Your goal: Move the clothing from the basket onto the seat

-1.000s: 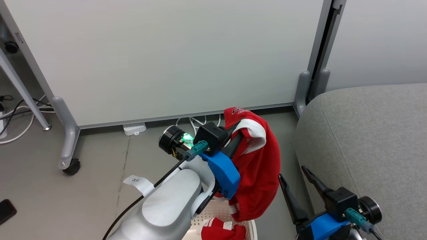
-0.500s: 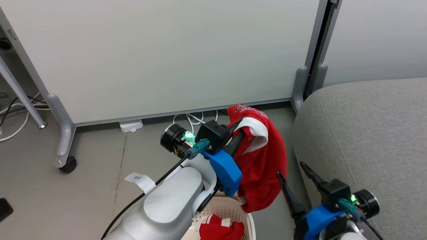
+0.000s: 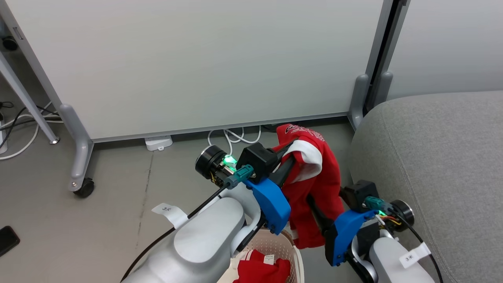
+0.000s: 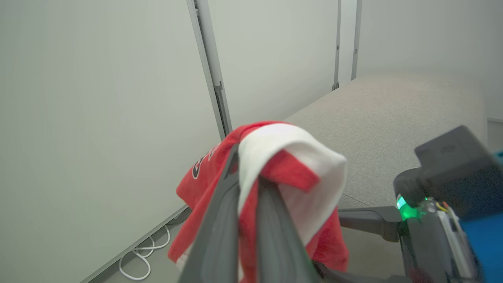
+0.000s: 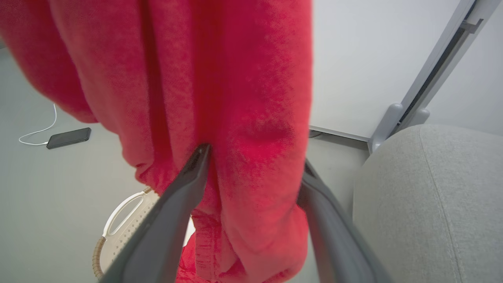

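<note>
A dark phone [image 3: 8, 240] lies on the grey floor [image 3: 118, 220] at far left, in front of a pale wheeled partition [image 3: 196, 67] with white cables [image 3: 232, 137] looped under its lower edge. At centre, the robot's left gripper [image 3: 290, 157], jaws clenched on a red jersey [image 3: 318, 184] with white trim, holds it in the air above the basket [image 3: 275, 247], where a second red garment [image 3: 261, 271] lies. Just right of it, the right gripper [image 5: 255, 157] has its jaws spread wide, one finger on each side of the hanging cloth, not clamped on it. The grey sofa [image 3: 432, 157] stands at right, close beside the dangling jersey.
</note>
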